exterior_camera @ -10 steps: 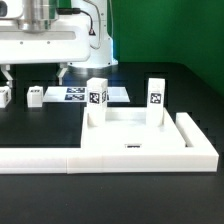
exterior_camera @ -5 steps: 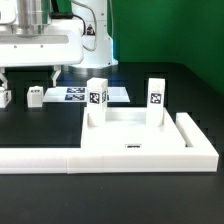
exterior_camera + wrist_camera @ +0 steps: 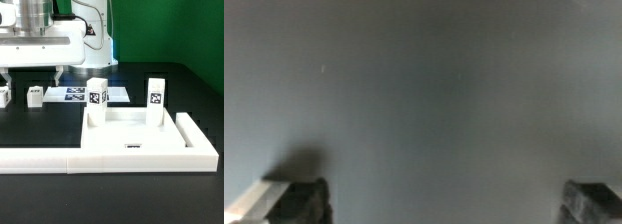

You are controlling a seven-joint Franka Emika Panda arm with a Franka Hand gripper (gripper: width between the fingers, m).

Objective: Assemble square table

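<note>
- Black table (image 3: 30,125) in front of a green wall; the wrist view shows only its bare dark surface between two fingertips (image 3: 287,200).
- Gripper (image 3: 31,77) hangs toward the exterior view's left, its fingers spread wide and holding nothing.
- Near it lie a loose leg (image 3: 35,96) beside the marker board (image 3: 118,93), and a second loose leg (image 3: 4,96) at the frame edge.
- Well apart, nearer the camera, the tabletop (image 3: 130,130) sits in the corner of the L-shaped barrier (image 3: 40,160).
- At the tray's far corners stand one upright leg (image 3: 97,100) and another upright leg (image 3: 156,98).
</note>
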